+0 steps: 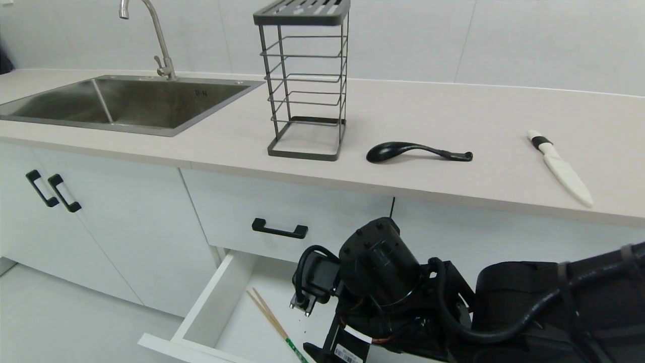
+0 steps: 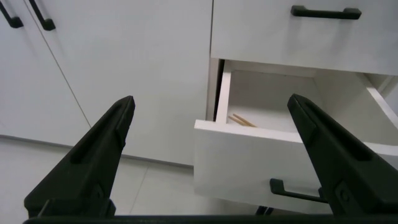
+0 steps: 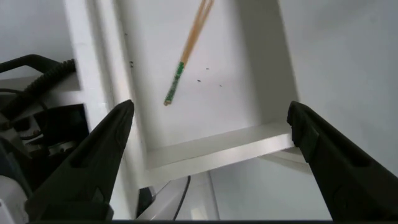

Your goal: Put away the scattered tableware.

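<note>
Chopsticks (image 1: 271,320) in the open drawer (image 1: 211,302).
Left gripper (image 2: 210,102), right gripper (image 3: 210,107) spread wide; spoon (image 1: 403,150), knife (image 1: 559,166) by counter's (image 1: 453,116) front edge.

The drawer (image 1: 209,302) stood open with room beside the chopsticks (image 1: 267,313); the rack (image 1: 308,78) stood close by the spoon (image 1: 385,152).

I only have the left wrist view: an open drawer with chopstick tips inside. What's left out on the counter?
Observer: A black spoon and a white knife lie on the counter, to the right of the wire rack.
Operator: Is the right pincer carrying anything?
Observer: No, the right pincer is open and empty above the drawer.
Operator: Are the chopsticks fully inside?
Observer: Yes, the chopsticks lie flat on the drawer floor, with their green-banded ends toward its front.
</note>
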